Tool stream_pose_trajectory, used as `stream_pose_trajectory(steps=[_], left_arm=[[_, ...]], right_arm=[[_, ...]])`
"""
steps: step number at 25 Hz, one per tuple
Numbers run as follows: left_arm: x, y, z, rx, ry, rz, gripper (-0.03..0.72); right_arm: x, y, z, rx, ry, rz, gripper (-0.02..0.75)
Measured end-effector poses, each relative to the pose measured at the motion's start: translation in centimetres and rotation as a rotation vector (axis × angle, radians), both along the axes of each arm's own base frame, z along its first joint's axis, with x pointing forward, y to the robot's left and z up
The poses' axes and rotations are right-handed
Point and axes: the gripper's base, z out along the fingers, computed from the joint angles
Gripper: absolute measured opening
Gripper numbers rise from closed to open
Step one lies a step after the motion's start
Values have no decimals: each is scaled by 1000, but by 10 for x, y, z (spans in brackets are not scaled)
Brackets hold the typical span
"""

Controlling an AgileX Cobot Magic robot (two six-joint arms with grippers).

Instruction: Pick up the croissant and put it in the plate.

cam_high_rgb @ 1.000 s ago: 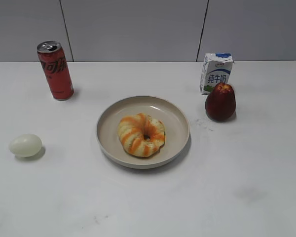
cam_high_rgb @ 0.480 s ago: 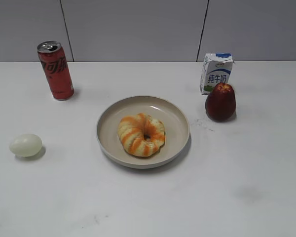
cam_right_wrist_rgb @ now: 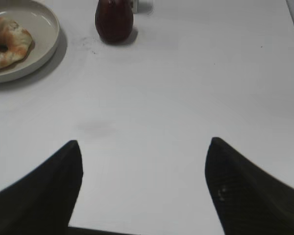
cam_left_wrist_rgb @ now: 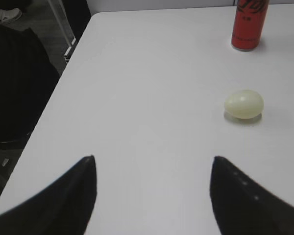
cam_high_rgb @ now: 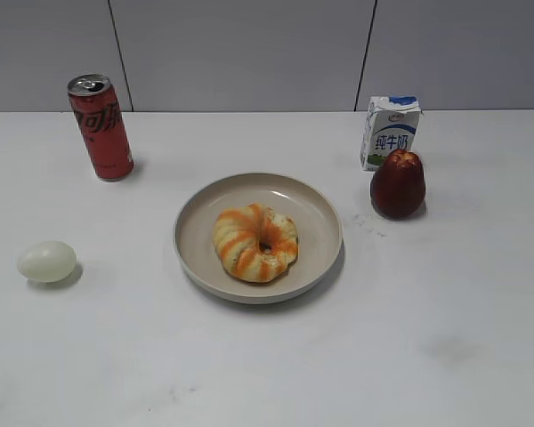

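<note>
— Since the croissant (cam_high_rgb: 255, 243) is lying in the plate (cam_high_rgb: 200, 213), is the job done?

— It is looking done to me. The croissant is sitting in the middle of the picture, a bit toward the lower side of the plate, and nothing is touching it.

— Is anything changing from a second ago?

— Almost nothing. The croissant is staying in the same spot. The egg (cam_high_rgb: 46, 261) at the left edge is wobbling a tiny bit, or it may just be the picture. No arm is showing in the outside view.

— Where are the grippers?

— Both are hanging back over bare table. The left gripper (cam_left_wrist_rgb: 153, 166) is showing its two dark tips wide apart at the bottom of its picture, holding nothing, with the egg and the can (cam_left_wrist_rgb: 249, 23) up in the upper right. The right gripper (cam_right_wrist_rgb: 144, 149) is also spread apart and empty, with the plate in the upper left corner and the red fruit (cam_right_wrist_rgb: 114, 20) at the top.

— So what is left?

— I am guessing nothing.
</note>
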Motion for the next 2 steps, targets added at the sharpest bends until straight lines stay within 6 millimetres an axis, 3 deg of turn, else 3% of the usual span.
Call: stream_pose_trajectory(steps=[2], left_arm=[[0, 0, 0, 0, 0, 0, 550]], right_arm=[[-5, 0, 0, 2, -30, 0, 587]])
